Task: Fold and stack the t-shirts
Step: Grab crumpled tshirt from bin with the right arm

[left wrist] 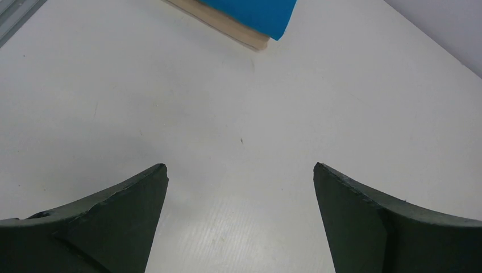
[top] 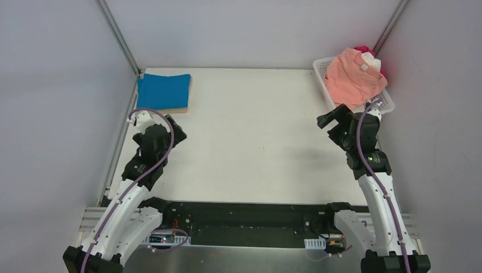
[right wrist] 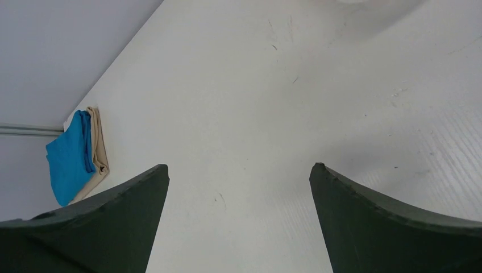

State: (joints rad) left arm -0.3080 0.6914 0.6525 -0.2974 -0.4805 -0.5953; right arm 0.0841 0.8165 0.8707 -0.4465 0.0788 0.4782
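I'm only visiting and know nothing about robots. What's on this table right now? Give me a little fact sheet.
Far left corner: blue t-shirt, folded, lying on a folded tan t-shirt
Far right corner: white basket
Top of basket: salmon-pink t-shirt, crumpled
Beneath it: magenta cloth and white cloth peeking out
Left gripper: open, empty, over bare table
Right gripper: open, empty, near the basket
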